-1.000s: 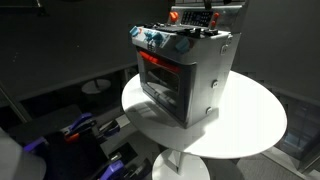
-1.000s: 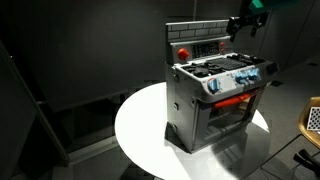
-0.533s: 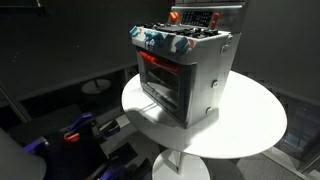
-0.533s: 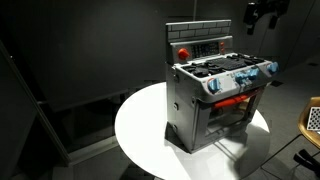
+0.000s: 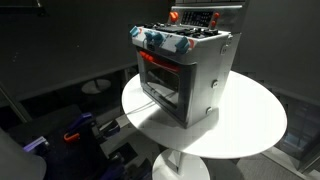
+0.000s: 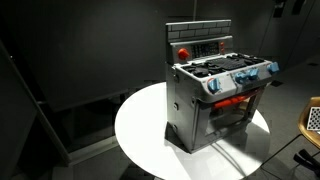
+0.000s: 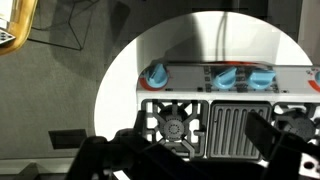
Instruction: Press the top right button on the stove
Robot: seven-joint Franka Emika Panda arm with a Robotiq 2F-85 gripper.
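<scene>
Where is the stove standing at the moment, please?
In both exterior views the stove stands upright on the round white table, off-centre.

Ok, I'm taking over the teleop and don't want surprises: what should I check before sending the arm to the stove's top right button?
1. Stove upright on the round white table: ok.
2. Red button panel uncovered in an exterior view: ok.
3. Which of its buttons is the top right one: cannot tell, they are too small.
4. End effector empty, fingers apart in the wrist view: ok.
5. End effector lined up with the panel: not ok; the wrist view looks down on the burner grate and blue knobs, with the panel out of view.
</scene>
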